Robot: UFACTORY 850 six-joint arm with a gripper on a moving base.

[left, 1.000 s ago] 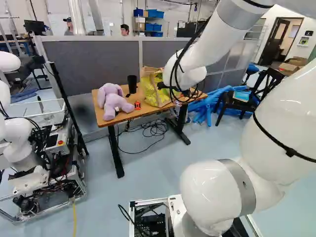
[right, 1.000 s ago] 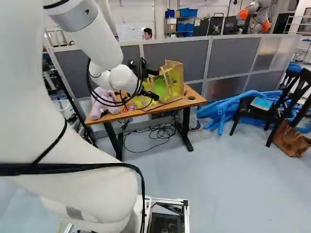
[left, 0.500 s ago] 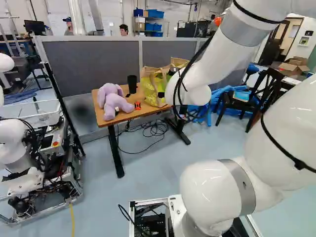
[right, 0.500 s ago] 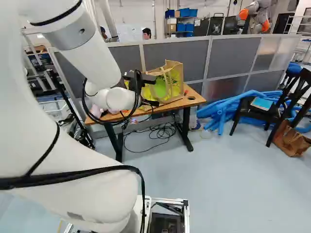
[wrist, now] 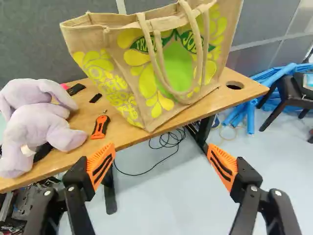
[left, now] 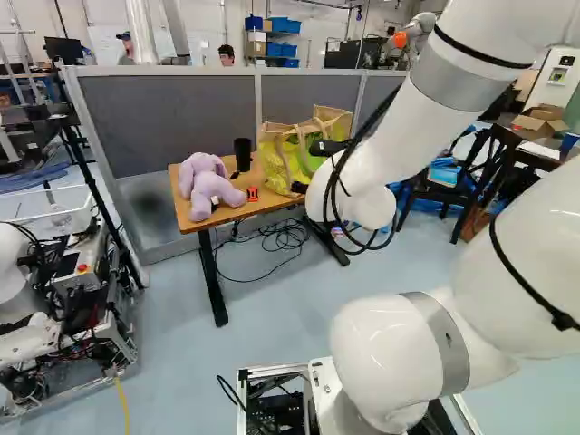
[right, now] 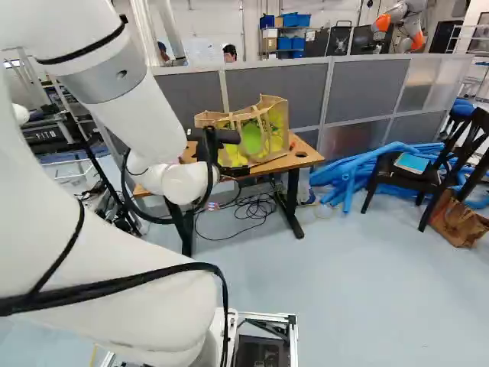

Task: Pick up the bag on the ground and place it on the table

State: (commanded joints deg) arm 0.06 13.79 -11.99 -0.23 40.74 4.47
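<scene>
Bag [wrist: 171,63], one: upright on desk [wrist: 122,134], ahead of gripper [wrist: 162,165], broad face towards it. Gripper: spread wide, empty.

Shows yellow petals round green on the tan bag [wrist: 175,63], and plain lilac on the plush toy [wrist: 41,122] at the bag's eight o'clock.

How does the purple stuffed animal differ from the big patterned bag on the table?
The stuffed animal is plain pale purple, while the bag is tan with yellow and green patterns. The bag stands upright and taller; the stuffed animal slumps low. The bag has looped handles, whereas the stuffed animal has floppy ears. Both rest on the wooden table, and the open gripper holds neither.
</scene>
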